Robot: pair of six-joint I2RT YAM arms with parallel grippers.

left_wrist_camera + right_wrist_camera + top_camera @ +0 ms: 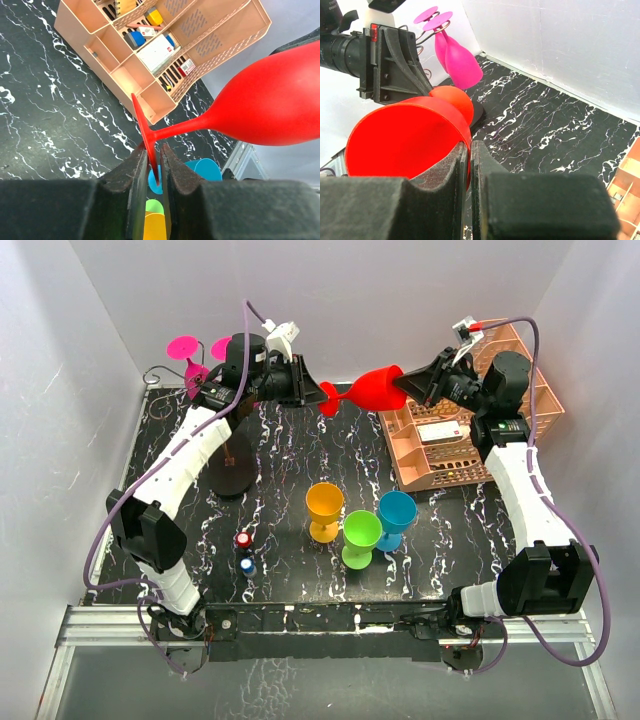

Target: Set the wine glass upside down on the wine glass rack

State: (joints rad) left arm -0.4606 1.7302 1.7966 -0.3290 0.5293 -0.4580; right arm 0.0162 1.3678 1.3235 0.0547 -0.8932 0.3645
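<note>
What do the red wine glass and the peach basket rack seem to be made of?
Red wine glass: probably plastic, opaque, satin finish with soft highlights, not transparent. Peach basket rack: likely moulded plastic, matte, with thin perforated walls.

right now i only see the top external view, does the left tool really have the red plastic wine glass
Observer: Not quite yet. The left wrist view shows the left tool still closing across the thin edge of the round foot of the red plastic wine glass.
Operator: has the right tool let go
Observer: No. The right wrist view shows the right tool pinching the rim of the bowl, jaws nearly together.
</note>
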